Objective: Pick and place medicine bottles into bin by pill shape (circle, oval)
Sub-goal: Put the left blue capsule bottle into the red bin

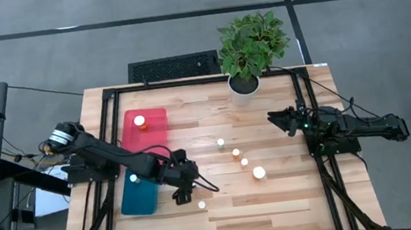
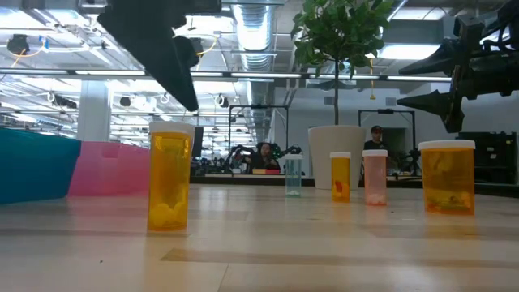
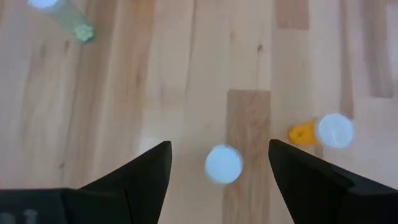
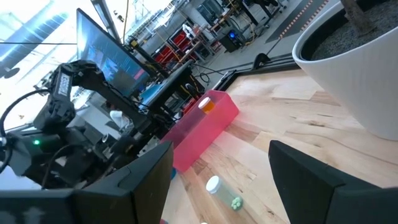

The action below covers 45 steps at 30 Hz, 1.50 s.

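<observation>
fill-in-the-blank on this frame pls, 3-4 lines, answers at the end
1. The open left gripper hovers above a white-capped amber medicine bottle that stands on the ____ table.
2. The pink rectangular tray holds ____ bottle.
3. The potted plant's pot is ____ in colour.
4. The right gripper waits at the table's right side with its fingers ____.

Missing words: wooden; one; white; open

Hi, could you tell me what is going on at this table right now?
The left gripper hangs open above a white-capped medicine bottle near the teal bin. One bottle already sits in the red bin. Four more stand mid-table. The right gripper waits open beside the potted plant.
</observation>
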Tool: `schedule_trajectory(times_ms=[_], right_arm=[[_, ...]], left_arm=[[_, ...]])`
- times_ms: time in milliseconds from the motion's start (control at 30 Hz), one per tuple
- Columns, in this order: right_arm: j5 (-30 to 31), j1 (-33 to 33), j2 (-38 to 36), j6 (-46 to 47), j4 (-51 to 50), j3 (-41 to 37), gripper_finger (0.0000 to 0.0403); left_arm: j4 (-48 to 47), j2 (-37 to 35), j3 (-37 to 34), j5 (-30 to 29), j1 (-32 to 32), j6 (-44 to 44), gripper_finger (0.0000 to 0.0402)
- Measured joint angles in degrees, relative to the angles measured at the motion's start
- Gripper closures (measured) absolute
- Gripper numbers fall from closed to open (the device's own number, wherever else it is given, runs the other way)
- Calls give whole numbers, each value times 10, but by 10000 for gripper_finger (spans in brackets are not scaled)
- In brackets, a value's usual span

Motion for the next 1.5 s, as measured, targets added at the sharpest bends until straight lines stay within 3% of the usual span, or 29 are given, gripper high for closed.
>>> schedule_trajectory(times_ms=[433, 933, 1367, 1500], right_arm=[[0, 0, 0, -2, -1, 0, 127], [0, 0, 0, -14, -2, 0, 127], [0, -1, 9, -15, -1, 0, 127], [0, -1, 10, -15, 1, 0, 127]], left_arm=[[70, 2, -55, 36, 15, 10, 140], [68, 7, -55, 37, 17, 55, 141], [82, 38, -55, 71, 24, 60, 141], [78, 38, -55, 69, 25, 61, 155]])
